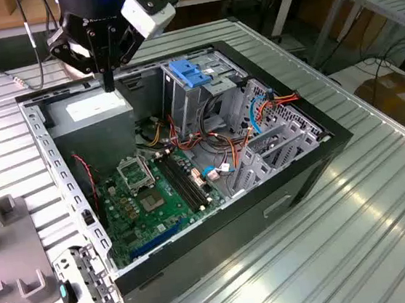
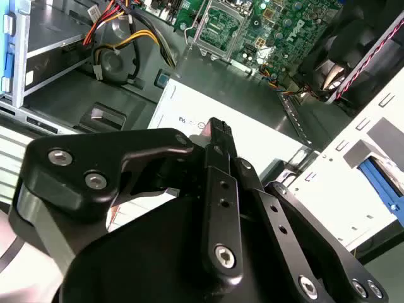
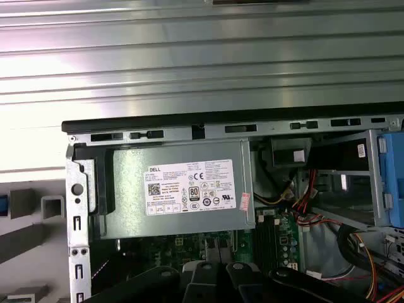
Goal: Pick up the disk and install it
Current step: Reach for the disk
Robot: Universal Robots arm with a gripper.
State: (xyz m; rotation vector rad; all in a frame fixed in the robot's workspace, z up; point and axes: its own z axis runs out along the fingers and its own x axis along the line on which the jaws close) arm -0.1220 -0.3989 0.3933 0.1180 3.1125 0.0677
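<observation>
The gripper, pinched closed on nothing, hung just above the power-supply box, where I reckoned any careless drop would ram it into the casing.

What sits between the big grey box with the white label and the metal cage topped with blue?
A bundle of coloured wires lies between the grey box and the metal cage, in the exterior view and the first wrist view.

bright light from above; glare streaks the ribbed metal table, while the open case holds deep shadow inside.
</observation>
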